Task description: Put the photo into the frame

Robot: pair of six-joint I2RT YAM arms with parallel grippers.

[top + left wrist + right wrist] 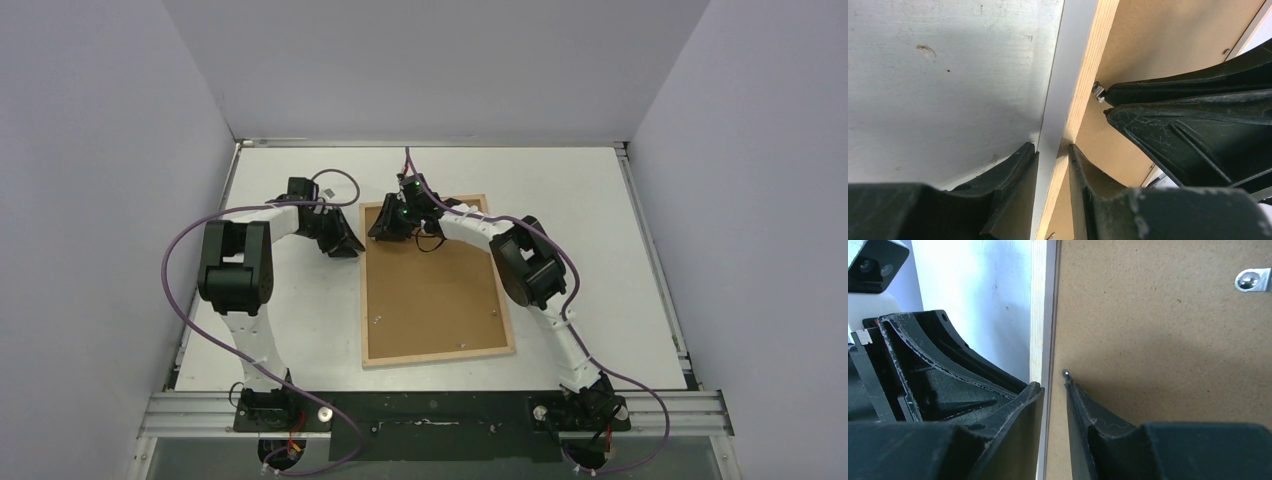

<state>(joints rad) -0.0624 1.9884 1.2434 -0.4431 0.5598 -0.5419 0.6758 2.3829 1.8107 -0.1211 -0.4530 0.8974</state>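
table (600,250) | frame (440,356) lies face down at centre, brown backing board (435,290) in it | left gripper (345,247) clamps the frame's left rim near the far corner | right gripper (385,230) is at a small metal tab just inside the same rim, fingers narrowly apart, grip unclear

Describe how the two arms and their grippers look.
Both the left arm and right arm have white links with bulky black joint housings, and a purple cable loops along each. Green lights glow on the right wrist. The left gripper and right gripper have black, scuffed, tapering fingers.
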